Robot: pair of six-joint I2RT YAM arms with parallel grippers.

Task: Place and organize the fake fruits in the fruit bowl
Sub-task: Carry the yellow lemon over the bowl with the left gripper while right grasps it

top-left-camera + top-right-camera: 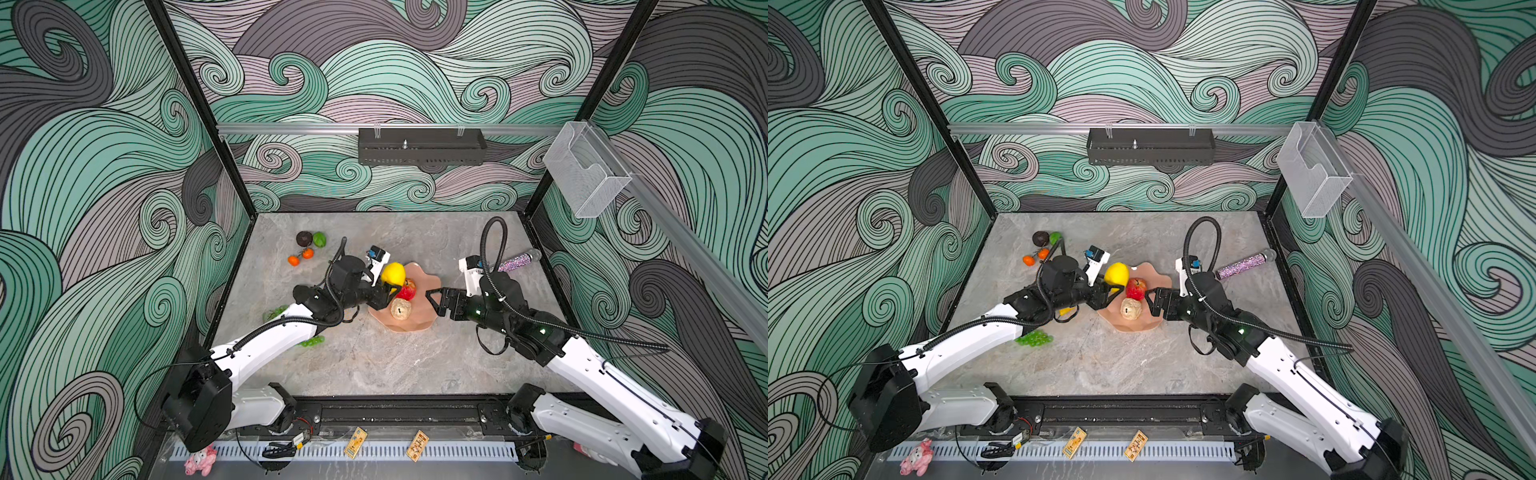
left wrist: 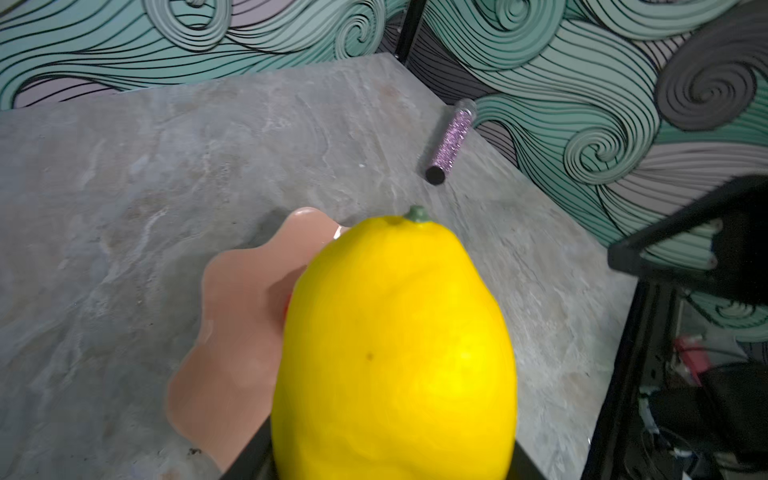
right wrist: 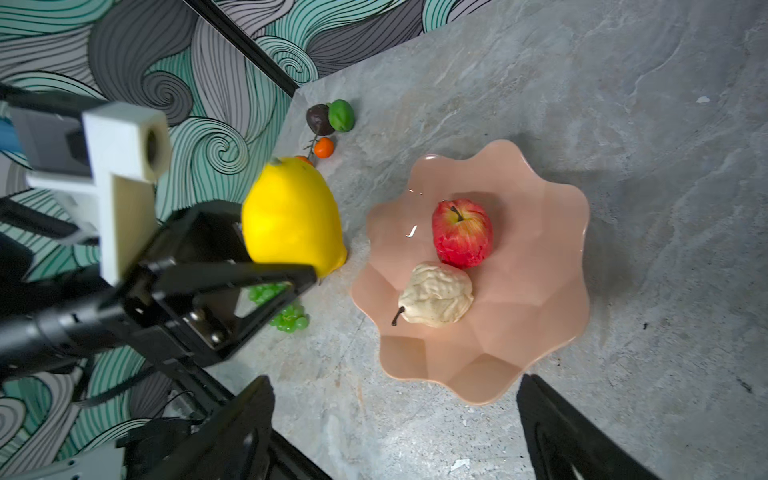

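Observation:
My left gripper (image 1: 388, 291) is shut on the yellow lemon (image 1: 393, 274), which it holds at the far-left rim of the salmon-pink fruit bowl (image 1: 419, 318). The lemon (image 2: 395, 353) fills the left wrist view and hides most of the fingers. A red apple (image 3: 461, 232) and a beige bumpy ball (image 3: 436, 299) lie touching inside the bowl (image 3: 519, 291). My right gripper (image 1: 432, 297) stands open and empty at the bowl's right rim. A dark avocado (image 1: 304, 238), a lime (image 1: 319, 239) and two stemmed oranges (image 1: 301, 257) lie at the back left. A green grape bunch (image 1: 1034, 338) is partly hidden under the left arm.
A glittery purple cylinder (image 1: 515, 262) lies at the back right, near the right wall. A black tray (image 1: 422, 146) hangs on the back wall and a clear box (image 1: 582, 174) on the right wall. A pink plush pig (image 1: 199, 459) sits outside the front rail.

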